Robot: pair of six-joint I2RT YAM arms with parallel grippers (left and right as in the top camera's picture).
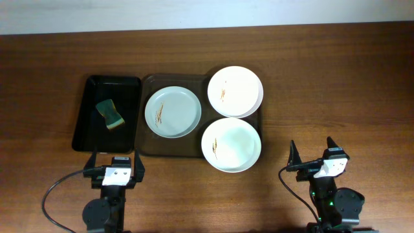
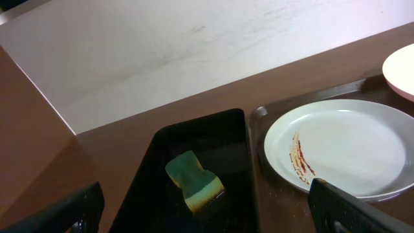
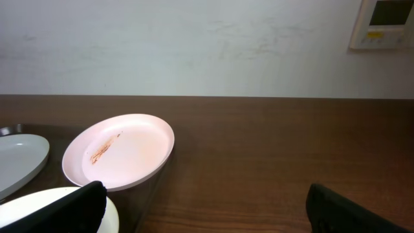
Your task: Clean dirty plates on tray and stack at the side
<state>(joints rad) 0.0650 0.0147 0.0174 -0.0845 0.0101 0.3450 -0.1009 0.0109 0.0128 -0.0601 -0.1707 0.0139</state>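
left fingers [image 1: 138,163]: spreading wide, holding nothing, hovering at the near edge of the table [image 1: 336,77], just in front of the black tray [image 1: 90,83]
right fingers [image 1: 293,155]: also gaping wide, gripping nothing, sitting near the table's front edge, close to the near white plate [image 1: 231,144] but not touching it
tray [image 1: 147,147]: lying mid-table right beside the black tray, carrying all 3 plates
blue-green plate [image 1: 173,112]: lying flat in the tray's left half, brown streak showing left of centre
far white plate [image 1: 235,91]: sitting at the tray's far right corner, rim hanging over the tray edge, small smear on it
near white plate: sitting at the near right corner, overhanging the tray's front edge, faint smear on its left side
sponge [image 1: 110,113]: lying in the black tray, green over yellow
handling (my guess): plates looking stiff, glossy and prob light, so likely slipping in a thin pinch and chipping if dropped; material can't be told
grasp spot: pinching across the rim lip. The overhanging white rims are giving a finger room underneath. The blue-green one is sitting lower inside the tray wall, so it's prob harder to get under.
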